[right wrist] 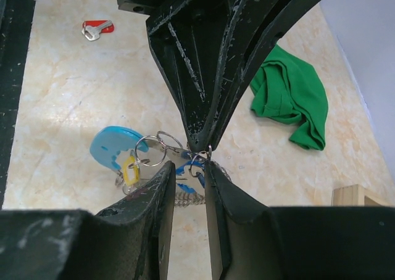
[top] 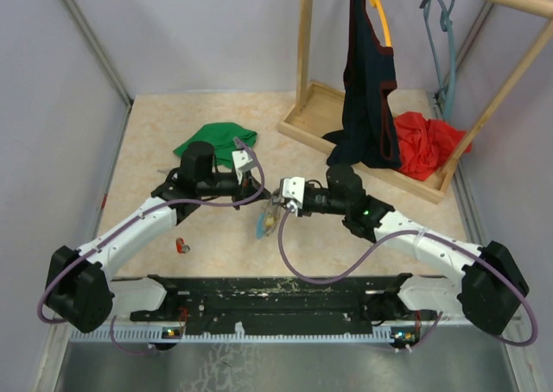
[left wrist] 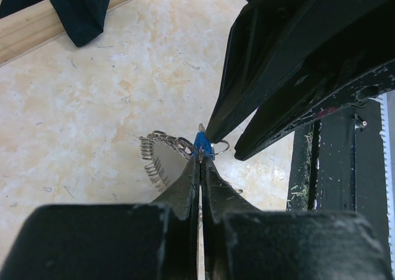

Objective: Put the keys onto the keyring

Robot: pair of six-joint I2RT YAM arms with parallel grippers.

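Firmly pressed together, the left gripper (right wrist: 200, 145) pinches the keyring (right wrist: 123, 145); the right gripper (right wrist: 188, 169), fingers slightly parted, meets it tip-to-tip.

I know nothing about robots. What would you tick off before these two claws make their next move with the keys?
1. Left claw shut on the keyring: ok.
2. Right claw open, jaws apart: ok.
3. Blue key threaded onto the keyring: cannot tell; the claws hide it.
4. Yellow key hanging with the keyring's rings: ok.
5. Red key on the keyring: not ok; it lies alone on the table.
6. Green cloth away from the work: ok.
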